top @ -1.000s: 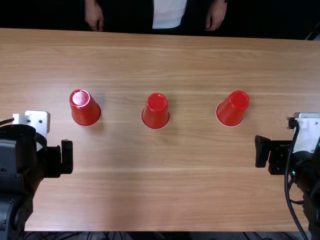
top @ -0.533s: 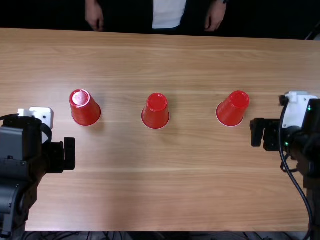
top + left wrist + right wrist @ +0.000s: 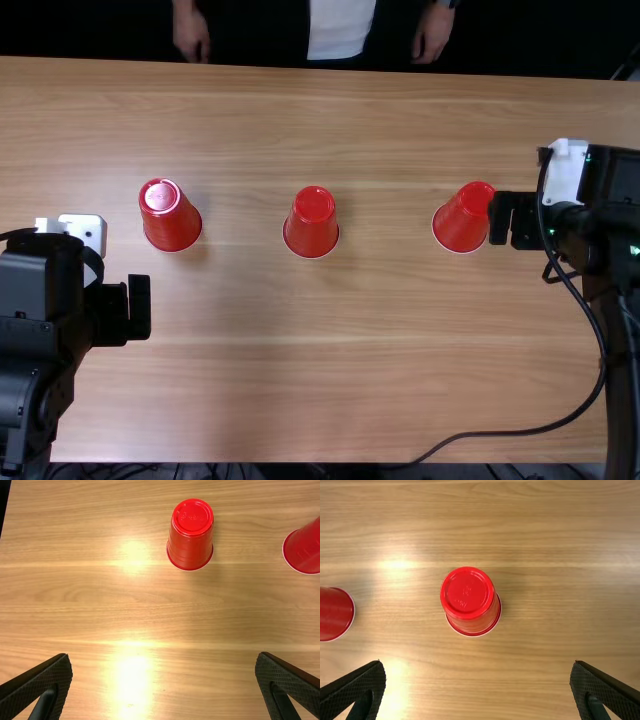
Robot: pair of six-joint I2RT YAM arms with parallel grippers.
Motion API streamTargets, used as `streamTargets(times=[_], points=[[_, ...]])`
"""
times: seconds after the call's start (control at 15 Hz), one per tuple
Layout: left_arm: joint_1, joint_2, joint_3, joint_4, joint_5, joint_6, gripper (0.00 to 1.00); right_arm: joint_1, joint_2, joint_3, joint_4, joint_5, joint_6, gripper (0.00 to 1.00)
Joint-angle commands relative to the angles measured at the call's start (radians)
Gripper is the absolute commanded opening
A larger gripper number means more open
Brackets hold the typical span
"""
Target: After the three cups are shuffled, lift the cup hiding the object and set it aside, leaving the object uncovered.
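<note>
Black fingers of the right gripper (image 3: 498,220) stand spread apart just beside the right cup (image 3: 465,218), not clamping it. The left gripper (image 3: 138,308), likewise spread, hangs near the left cup (image 3: 168,215). No cup is lifted; grasp, lift and set-aside all remain.

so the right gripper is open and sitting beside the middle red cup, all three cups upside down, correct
Not quite. The right gripper is open, but it sits beside the right red cup, not the middle red cup; the top view shows this. All three cups are upside down, as you say.
</note>
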Motion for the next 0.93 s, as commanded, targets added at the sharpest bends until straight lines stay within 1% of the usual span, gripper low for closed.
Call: streamTargets(times=[0.0,0.13,0.4,0.73,0.87], points=[[-0.001,0.001,0.033,0.001,-0.004,-0.013,1.0,0.022,0.027,0.039,0.001,-0.006,0.003,1.0],[-0.001,0.0,0.03,0.001,-0.004,-0.013,1.0,0.046,0.074,0.071,0.001,-0.006,0.007,1.0],[-0.001,-0.005,0.027,0.001,-0.004,-0.013,1.0,0.056,0.172,0.099,0.003,-0.006,0.016,1.0],[-0.001,-0.01,0.026,-0.001,-0.004,-0.013,1.0,0.056,0.284,0.152,0.003,-0.004,0.016,1.0],[-0.001,-0.01,0.024,0.001,-0.004,-0.013,1.0,0.068,0.315,0.157,0.003,-0.006,0.016,1.0]])
